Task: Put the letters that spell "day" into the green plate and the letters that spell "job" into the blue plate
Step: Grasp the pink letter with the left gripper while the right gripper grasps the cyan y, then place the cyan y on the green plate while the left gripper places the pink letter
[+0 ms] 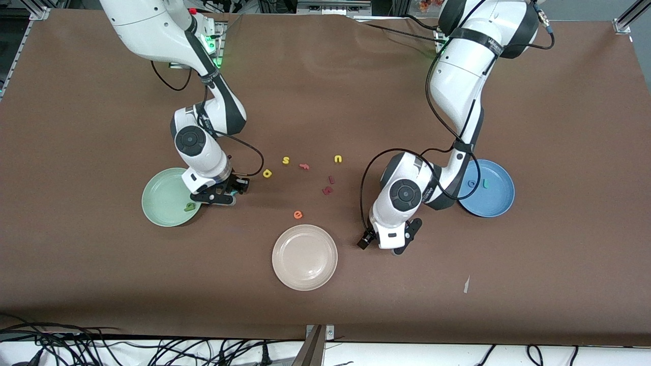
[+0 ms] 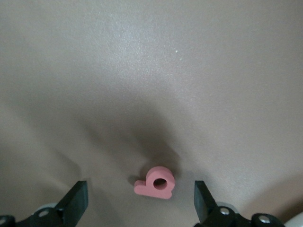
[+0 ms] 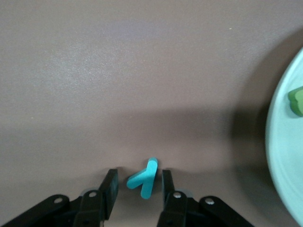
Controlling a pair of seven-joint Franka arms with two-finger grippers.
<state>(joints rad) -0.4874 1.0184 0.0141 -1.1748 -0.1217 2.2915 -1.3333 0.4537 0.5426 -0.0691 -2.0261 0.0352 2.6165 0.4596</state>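
My right gripper [image 3: 139,174] is half open and closing around the teal y [image 3: 147,177] on the brown table, beside the green plate [image 3: 284,156]. The dark green a [image 1: 190,206] lies in that plate [image 1: 163,193]. The yellow d [image 1: 267,173] lies on the table close to the right gripper [image 1: 231,193]. My left gripper [image 2: 140,185] stands wide open low over the table, with the pinkish b [image 2: 147,187] lying flat between its fingers, touching neither. In the front view the hand [image 1: 389,243] hides the b. The blue plate [image 1: 501,203] holds the blue o [image 1: 472,183] and the teal j [image 1: 485,182].
A cream-white plate [image 1: 305,257] sits nearest the front camera. Loose letters lie mid-table: a yellow s [image 1: 286,160], a pink f [image 1: 304,166], a yellow u [image 1: 337,159], an orange e [image 1: 297,214] and two dark red pieces [image 1: 327,190].
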